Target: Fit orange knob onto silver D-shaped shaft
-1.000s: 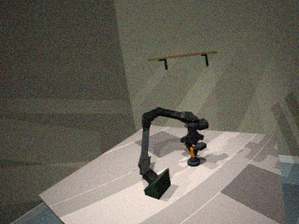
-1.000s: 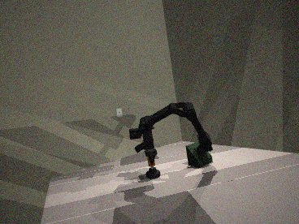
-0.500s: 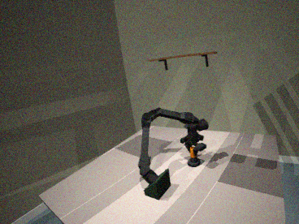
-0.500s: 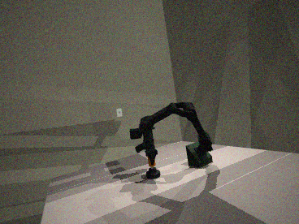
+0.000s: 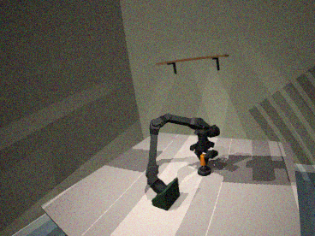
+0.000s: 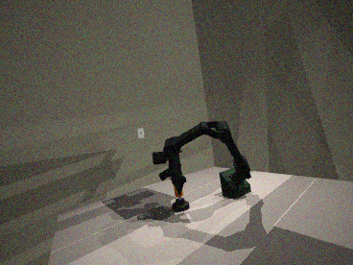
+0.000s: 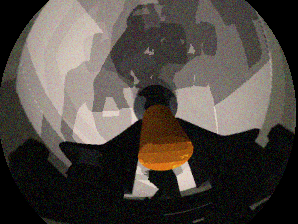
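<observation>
The orange knob [image 5: 203, 161] [image 6: 178, 193] [image 7: 164, 142] is upright between the fingers. My gripper [image 5: 203, 157] [image 6: 178, 188] [image 7: 158, 121] points down and is shut on the knob. The dark round pedestal [image 5: 205, 171] [image 6: 180, 206] [image 7: 157, 93] stands on the table directly below. In the exterior view a short gap with a small bluish-grey piece, seemingly the shaft, shows between the knob's lower end and the pedestal. In the wrist view the knob's far end overlaps the pedestal's middle and hides the shaft. The hole and both flat sides are hidden.
The arm's dark green base block [image 5: 167, 197] [image 6: 233, 184] stands on the pale table [image 5: 98, 184] [image 6: 307, 202]. Broad shadows cross the table around the pedestal. A wooden shelf [image 5: 193, 59] hangs on the wall behind, far above the table.
</observation>
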You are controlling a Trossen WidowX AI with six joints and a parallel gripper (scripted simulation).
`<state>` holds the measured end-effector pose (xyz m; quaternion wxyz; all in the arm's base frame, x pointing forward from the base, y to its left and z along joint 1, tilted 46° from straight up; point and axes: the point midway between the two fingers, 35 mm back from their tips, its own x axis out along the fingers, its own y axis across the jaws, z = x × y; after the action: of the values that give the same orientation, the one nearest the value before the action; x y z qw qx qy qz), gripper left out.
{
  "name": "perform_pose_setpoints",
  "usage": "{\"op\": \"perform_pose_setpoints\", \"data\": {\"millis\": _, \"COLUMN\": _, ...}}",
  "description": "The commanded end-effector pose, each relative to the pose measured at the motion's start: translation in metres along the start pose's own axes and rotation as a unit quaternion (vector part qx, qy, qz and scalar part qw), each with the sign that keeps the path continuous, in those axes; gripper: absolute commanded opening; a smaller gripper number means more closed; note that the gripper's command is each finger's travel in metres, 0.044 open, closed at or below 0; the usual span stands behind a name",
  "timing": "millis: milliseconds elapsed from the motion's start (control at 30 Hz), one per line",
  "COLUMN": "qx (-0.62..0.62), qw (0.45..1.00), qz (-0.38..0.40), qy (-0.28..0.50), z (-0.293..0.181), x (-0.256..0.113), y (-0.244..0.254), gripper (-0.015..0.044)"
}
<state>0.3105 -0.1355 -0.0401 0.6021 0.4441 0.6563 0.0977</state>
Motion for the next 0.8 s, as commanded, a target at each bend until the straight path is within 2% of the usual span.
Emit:
{"op": "perform_pose_setpoints", "data": {"millis": 0, "qx": -0.004, "qw": 1.000, "qz": -0.001, "qy": -0.003, "z": 0.0006, "x": -0.0017, "y": -0.0022, "gripper": 0.0000}}
{"op": "perform_pose_setpoints", "data": {"millis": 767, "qx": -0.004, "qw": 1.000, "qz": -0.001, "qy": -0.003, "z": 0.0004, "x": 0.0010, "y": -0.0006, "gripper": 0.0000}}
